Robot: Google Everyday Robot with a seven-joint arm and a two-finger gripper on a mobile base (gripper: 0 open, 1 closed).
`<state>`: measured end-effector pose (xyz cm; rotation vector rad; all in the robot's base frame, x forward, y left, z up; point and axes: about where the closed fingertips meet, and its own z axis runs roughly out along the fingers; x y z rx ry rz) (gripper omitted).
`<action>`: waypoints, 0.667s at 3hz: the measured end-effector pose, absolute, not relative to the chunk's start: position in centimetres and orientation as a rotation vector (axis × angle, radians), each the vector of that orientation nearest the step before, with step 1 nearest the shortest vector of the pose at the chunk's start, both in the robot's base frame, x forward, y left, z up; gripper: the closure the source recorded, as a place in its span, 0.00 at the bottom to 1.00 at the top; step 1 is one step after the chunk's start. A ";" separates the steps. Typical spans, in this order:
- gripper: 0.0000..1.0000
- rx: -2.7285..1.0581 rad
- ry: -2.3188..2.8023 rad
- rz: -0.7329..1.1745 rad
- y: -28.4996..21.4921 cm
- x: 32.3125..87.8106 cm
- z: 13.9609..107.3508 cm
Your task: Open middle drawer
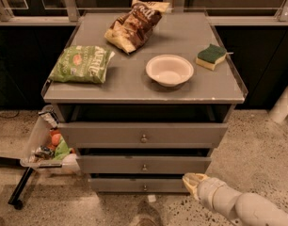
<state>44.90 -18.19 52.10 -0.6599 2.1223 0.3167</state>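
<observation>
The gripper (193, 179) might pull the bottom drawer (134, 184) just left of the jaws, not the middle drawer (111, 164) up-left; the jaws are shut.

You see the middle drawer (144, 164), grey and flat-fronted with a small round centre knob, with the claw (193, 180) just below its right end.

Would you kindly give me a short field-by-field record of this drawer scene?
gripper: lower right, by the right end of the bottom drawer, off every knob
middle drawer: between the other two, knob ungrasped
cabinet top: green bag, brown bag, white bowl, sponge
left side: clear bin of mixed items
</observation>
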 end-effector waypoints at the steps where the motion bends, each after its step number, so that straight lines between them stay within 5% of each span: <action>1: 1.00 -0.652 2.036 0.216 -19.4 47.6 51.0; 2: 1.00 -0.696 1.938 0.288 -21.7 52.3 45.3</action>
